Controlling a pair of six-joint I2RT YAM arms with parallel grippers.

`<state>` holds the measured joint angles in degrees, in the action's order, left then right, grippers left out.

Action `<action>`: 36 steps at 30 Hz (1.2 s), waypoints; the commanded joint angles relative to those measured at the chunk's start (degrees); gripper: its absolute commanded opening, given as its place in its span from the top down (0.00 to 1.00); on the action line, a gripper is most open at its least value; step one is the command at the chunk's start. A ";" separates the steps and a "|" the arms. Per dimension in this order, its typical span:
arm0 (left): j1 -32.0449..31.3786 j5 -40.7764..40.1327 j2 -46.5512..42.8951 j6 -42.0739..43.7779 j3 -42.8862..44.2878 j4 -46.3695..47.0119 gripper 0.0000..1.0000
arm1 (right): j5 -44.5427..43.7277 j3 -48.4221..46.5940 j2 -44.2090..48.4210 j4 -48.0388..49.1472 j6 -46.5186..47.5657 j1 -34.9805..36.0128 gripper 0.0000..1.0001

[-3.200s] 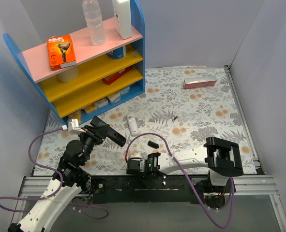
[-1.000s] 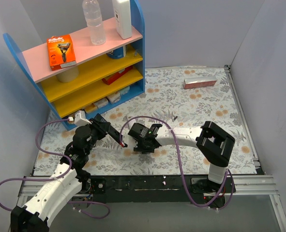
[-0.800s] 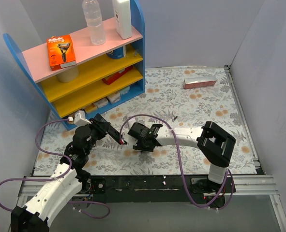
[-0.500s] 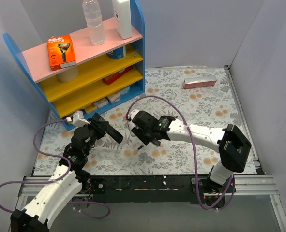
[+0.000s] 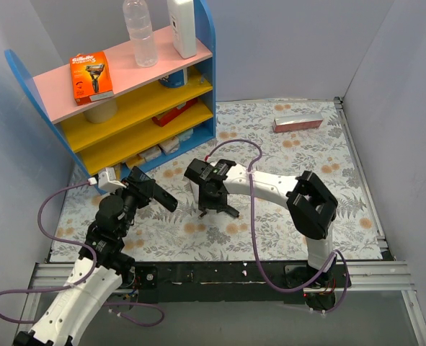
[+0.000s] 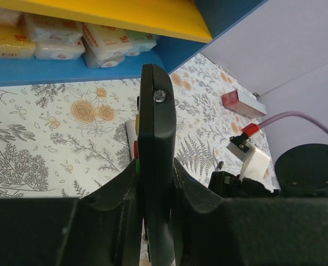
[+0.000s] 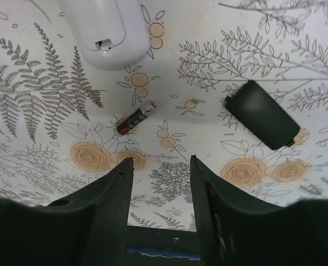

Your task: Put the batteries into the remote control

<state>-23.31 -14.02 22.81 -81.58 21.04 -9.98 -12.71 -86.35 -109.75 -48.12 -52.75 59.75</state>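
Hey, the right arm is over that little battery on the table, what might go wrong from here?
1. The battery lies slanted and left of the gap in the open right gripper; a straight descent would likely knock it rolling.
2. The white device lies near the battery, so a finger might nudge it.
3. The left gripper grips the black remote around its middle, both ends jutting free; pressing a cell in could lever it loose.

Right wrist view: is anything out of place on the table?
Yes. One battery lies loose and askew on the floral cloth, just below the white device, touching nothing. A black cover-like piece lies apart to its right.
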 commanded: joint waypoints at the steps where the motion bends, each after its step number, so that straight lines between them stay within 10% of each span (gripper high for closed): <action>1: 0.46 1.89 -1.89 1.43 2.78 -2.32 1.00 | -0.02 1.61 1.30 -1.11 -17.28 0.02 0.48; 36: 0.46 4.27 -7.16 2.83 4.63 -7.42 1.00 | -6.45 -4.54 -7.23 7.06 -28.38 -1.21 0.62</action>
<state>-23.07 -9.17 16.38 -79.66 23.14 -16.95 -15.46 -91.98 -120.38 -43.94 -80.79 58.85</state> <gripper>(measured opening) 0.195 0.377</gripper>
